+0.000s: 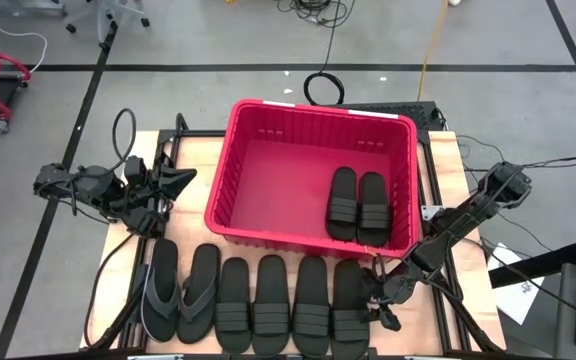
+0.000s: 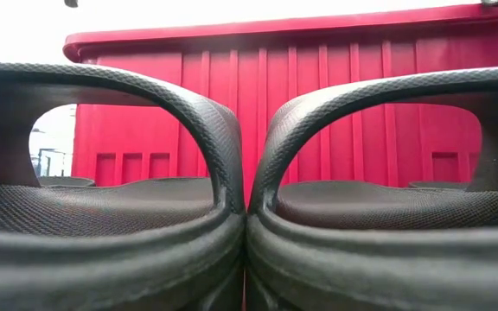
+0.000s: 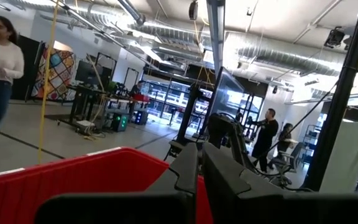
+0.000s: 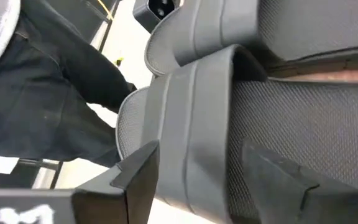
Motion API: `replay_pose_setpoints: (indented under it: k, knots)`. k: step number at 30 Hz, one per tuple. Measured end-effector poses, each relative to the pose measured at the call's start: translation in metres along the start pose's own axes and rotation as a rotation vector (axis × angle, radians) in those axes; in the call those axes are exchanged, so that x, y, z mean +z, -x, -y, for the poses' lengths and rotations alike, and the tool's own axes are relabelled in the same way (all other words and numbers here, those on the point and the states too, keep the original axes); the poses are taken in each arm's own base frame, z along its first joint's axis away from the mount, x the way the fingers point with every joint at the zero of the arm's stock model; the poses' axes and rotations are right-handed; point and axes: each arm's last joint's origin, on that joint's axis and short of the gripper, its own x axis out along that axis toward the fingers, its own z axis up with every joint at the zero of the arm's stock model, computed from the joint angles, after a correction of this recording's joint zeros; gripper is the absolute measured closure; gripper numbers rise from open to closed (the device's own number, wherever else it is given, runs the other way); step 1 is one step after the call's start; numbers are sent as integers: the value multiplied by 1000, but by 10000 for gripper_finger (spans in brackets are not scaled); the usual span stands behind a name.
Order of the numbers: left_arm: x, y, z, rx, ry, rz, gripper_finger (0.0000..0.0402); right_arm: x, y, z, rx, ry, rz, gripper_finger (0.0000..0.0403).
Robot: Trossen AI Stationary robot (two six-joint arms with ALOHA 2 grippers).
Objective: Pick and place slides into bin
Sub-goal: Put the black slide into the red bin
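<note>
Wooden and pale, the surface [image 1: 193,160] carries the red bin [image 1: 268,120] in its middle, and in front of the bin, at the 6 o'clock edge in the high view, lies a row of six slides. Counted from 9 o'clock toward 3 o'clock, they are two thin flip-flops [image 1: 180,292] and then four ribbed-strap slides [image 1: 290,305]. Two more strap slides [image 1: 358,205] already lie inside the bin, near its 3 o'clock wall.

The right claw [image 1: 381,300] is low at the 3 o'clock end of the row, just beside the last strap slide [image 1: 348,305], which lies from it toward 9 o'clock. This slide's long axis runs from 12 to 6 o'clock, parallel to its neighbours and close against the next one. In the right wrist view the dark fingers [image 4: 138,171] stand wide apart, and the slide's strap [image 4: 197,124] sits between them; I cannot tell whether they touch it.

The left claw [image 1: 183,178] waits at 9 o'clock beside the bin, its fingers together on nothing, well apart from the row.

I judge the right arm is clearly the nearer one for this slide, and the claw must close across the strap's width.
</note>
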Motion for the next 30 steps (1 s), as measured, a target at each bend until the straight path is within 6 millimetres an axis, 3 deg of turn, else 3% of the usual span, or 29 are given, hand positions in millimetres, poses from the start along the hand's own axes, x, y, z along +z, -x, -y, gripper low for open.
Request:
replay_pose_setpoints:
  k: [7,17,24,30]
  knots:
    - [0,0,0,2,-2,0,378,-3,-5,3,-21,20,-19,242]
    - [0,0,0,9,-4,1,378,-4,-7,2,22,-31,-47,392]
    - [0,0,0,9,-11,1,378,8,2,-15,149,-42,-43,398]
    - [0,0,0,9,-13,0,378,27,20,-41,292,-19,6,400]
